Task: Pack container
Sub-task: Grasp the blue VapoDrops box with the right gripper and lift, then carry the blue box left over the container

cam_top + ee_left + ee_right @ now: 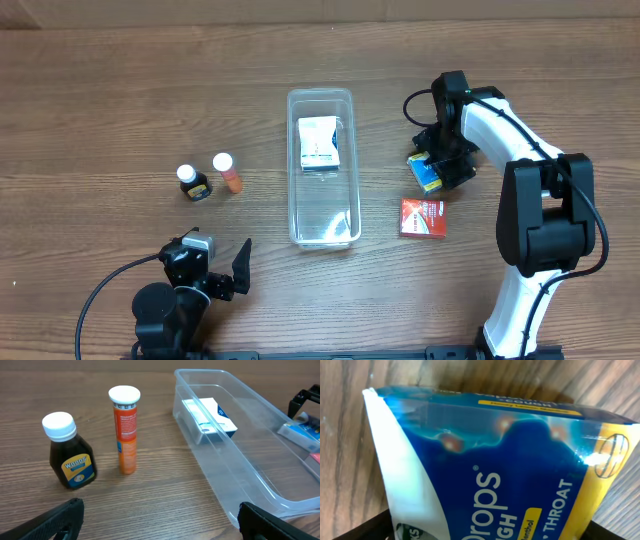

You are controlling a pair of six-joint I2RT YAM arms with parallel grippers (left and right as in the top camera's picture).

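The clear container (325,210) lies lengthwise mid-table, with a white and blue box (318,143) in its far half. My right gripper (441,163) is shut on a blue and yellow cough drops box (428,172), just right of the container and low over the table. That box fills the right wrist view (495,460), between the fingers (490,532). My left gripper (225,270) is open and empty, near the front edge. In the left wrist view, its fingers (160,527) frame bare wood, with the container (250,475) to the right.
A dark brown syrup bottle (192,183) with a white cap and an orange tube (229,173) stand left of the container; both show in the left wrist view, bottle (70,455) and tube (125,430). A red box (423,217) lies flat right of the container's near end.
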